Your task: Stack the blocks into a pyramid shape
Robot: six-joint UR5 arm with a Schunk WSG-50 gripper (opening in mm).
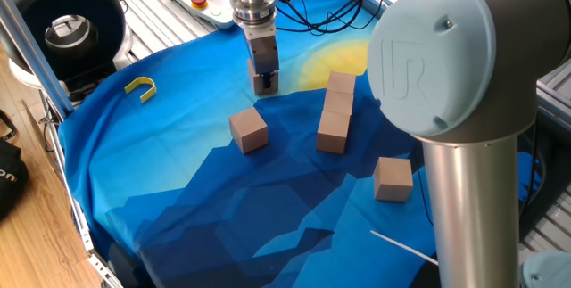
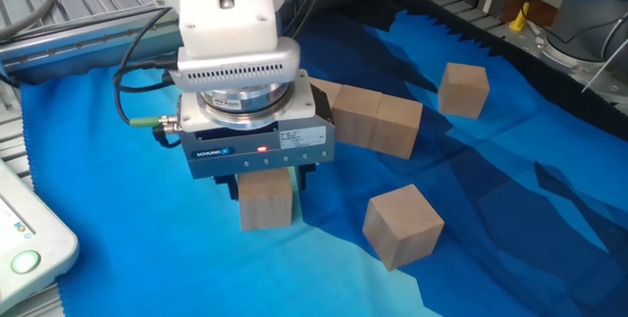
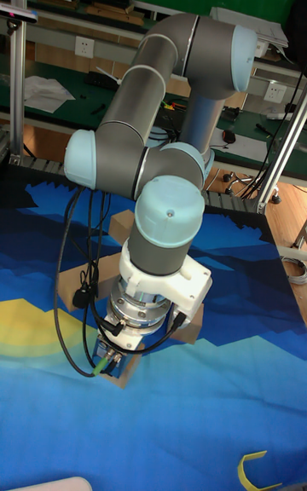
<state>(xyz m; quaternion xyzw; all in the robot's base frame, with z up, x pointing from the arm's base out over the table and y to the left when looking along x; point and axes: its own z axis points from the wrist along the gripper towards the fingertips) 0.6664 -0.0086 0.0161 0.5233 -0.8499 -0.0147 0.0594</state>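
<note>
1. The gripper (image 2: 265, 184) points straight down over the blue cloth (image 2: 491, 219) that covers the worktop; its fingers stand at the two sides of one block (image 2: 266, 202), closed onto it; whether that block rests on the cloth or hangs just above it cannot be told.
2. In one fixed view the same gripper (image 1: 264, 81) sits at the far side of the cloth (image 1: 178, 172), next to a yellow patch in the print; the block between its fingers is mostly hidden there.
3. A row of blocks (image 2: 378, 121) lies touching end to end just behind and to the right of the gripper in the other fixed view; one fixed view shows this row (image 1: 335, 112) as three cubes in a line, running away from the camera.
4. A loose block (image 2: 402, 225) lies near the gripper, to its lower right, turned at an angle; in one fixed view it (image 1: 248, 130) sits apart from the row.
5. Another single block (image 2: 463, 90) lies well apart, beyond the row; one fixed view shows it (image 1: 393, 178) next to the arm's grey column.
6. A yellow U-piece (image 1: 141, 86) lies near the left edge of the cloth, away from all the blocks.
7. In the tall fixed view the arm's wrist covers the gripper; only block corners (image 3: 124, 369) show beneath it.
</note>
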